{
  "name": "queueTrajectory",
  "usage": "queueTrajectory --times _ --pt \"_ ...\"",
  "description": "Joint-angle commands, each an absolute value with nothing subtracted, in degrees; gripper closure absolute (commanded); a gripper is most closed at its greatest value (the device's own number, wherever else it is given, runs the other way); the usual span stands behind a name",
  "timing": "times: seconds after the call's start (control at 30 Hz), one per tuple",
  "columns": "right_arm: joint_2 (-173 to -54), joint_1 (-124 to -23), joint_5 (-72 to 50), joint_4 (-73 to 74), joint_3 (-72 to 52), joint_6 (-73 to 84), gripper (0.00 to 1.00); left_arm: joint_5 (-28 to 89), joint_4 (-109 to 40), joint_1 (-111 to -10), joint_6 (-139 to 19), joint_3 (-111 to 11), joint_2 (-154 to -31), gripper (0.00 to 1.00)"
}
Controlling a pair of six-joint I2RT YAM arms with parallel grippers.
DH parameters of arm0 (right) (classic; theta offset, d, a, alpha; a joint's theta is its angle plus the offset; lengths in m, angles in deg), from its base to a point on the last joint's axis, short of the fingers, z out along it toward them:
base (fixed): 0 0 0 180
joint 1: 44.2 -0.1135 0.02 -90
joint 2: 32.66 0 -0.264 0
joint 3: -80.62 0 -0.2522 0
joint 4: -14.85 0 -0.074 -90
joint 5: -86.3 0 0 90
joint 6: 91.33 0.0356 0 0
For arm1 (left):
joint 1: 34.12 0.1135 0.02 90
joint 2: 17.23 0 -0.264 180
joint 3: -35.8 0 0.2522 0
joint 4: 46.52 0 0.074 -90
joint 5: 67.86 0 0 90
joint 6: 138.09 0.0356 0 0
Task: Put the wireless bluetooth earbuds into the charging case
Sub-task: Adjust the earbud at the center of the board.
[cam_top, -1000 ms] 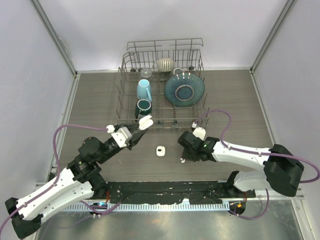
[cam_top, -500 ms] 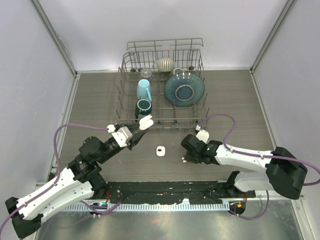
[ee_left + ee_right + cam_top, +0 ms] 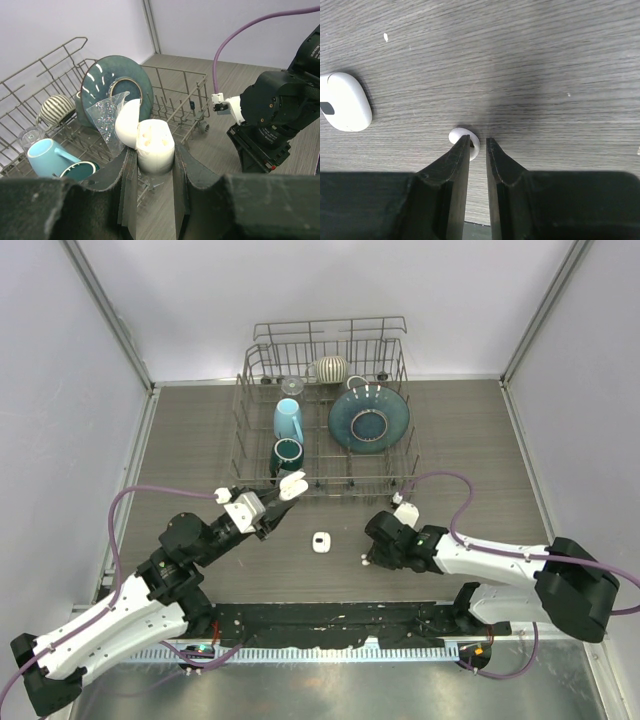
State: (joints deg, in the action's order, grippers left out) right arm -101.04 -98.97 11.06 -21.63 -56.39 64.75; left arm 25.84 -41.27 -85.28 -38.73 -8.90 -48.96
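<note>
Here the earbud [image 3: 463,136] lies by the right claw [image 3: 478,144].

You get bright, even light from above. The plate [image 3: 118,82] shines with white glare. The black fingers [image 3: 453,187] up close look blurry.

We see a dark wood-grain worktop [image 3: 480,440]. A wire rack [image 3: 330,486] stands on it toward the back. In front of the rack a closed white case [image 3: 321,542] lies flat, and one earbud [image 3: 464,136] lies near its right, apart.
</note>
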Motion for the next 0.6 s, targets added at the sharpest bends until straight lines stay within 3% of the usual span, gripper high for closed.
queueTrajectory --times 0.0,0.57 --pt "-102.54 -99.14 9.22 -16.49 -56.79 64.41 0.75 26.36 -44.01 -85.53 -39.56 -9.60 -48.78 1.00" --pt "-103.52 -99.22 2.80 -8.05 -52.31 58.26 0.73 26.01 -43.48 -85.45 -39.74 -9.86 -48.17 1.00"
